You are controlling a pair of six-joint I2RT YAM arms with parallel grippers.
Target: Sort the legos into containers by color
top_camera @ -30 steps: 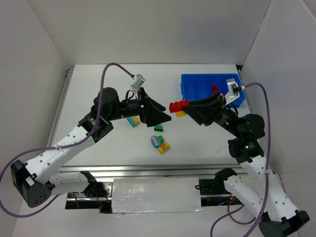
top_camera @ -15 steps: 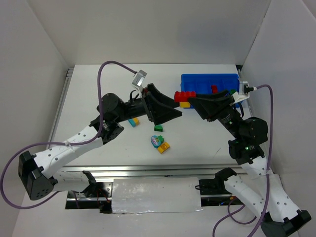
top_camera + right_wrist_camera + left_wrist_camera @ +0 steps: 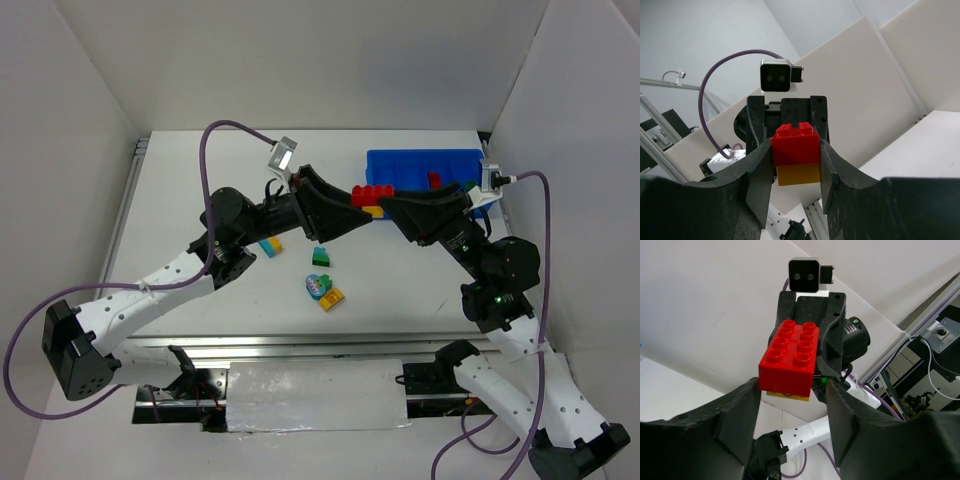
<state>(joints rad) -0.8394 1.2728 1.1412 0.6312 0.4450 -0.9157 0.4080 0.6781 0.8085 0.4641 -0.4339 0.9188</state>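
Hovering just left of the blue tray [image 3: 420,154], my right hand [image 3: 795,150] is clamped on a red-and-yellow lego stack [image 3: 372,193]; my left hand [image 3: 792,390] straddles it, fingers apart. Loose legos [image 3: 321,258] lie on the surface [image 3: 200,190], farther left.

Left gripper [image 3: 362,216] has advanced rightward and now reaches the two-brick plastic stack, red on yellow [image 3: 375,193]. Its jaws, fully spread a second ago, now stand narrower on either side of the stack; contact not determinable. Right gripper [image 3: 386,206] has carried the stack higher, toward the bright-blue plastic tray [image 3: 420,157].
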